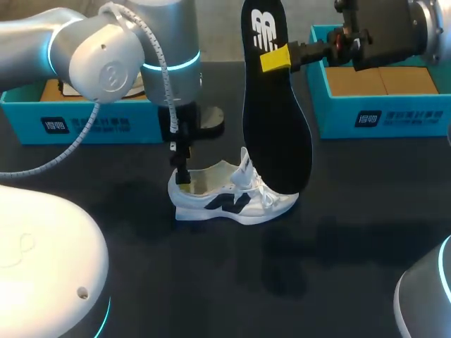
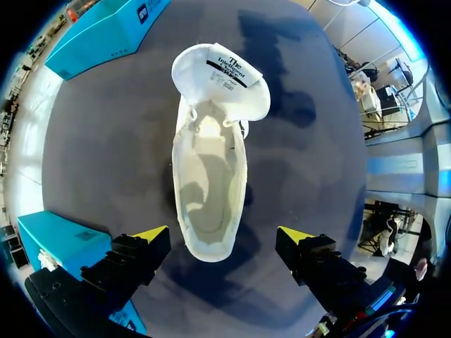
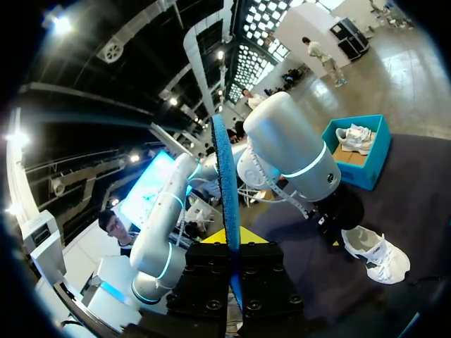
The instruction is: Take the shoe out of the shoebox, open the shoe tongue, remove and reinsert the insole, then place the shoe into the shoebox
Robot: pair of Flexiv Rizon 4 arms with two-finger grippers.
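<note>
Right gripper (image 1: 275, 58) clamps the insole (image 1: 276, 134), left gripper (image 2: 222, 238) hangs open over the mid-table shoe (image 1: 232, 198); unheld, it may tip if insertion snags.

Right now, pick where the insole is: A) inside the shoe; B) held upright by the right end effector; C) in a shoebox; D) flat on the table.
B: the right end effector pinches the black insole upright, while the white shoe stands on the table.

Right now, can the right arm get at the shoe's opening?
Probably only partly: the left gripper hangs open over the heel of the shoe, crowding that end. The front, tongue pulled up, looks free for the right gripper holding the insole.
</note>
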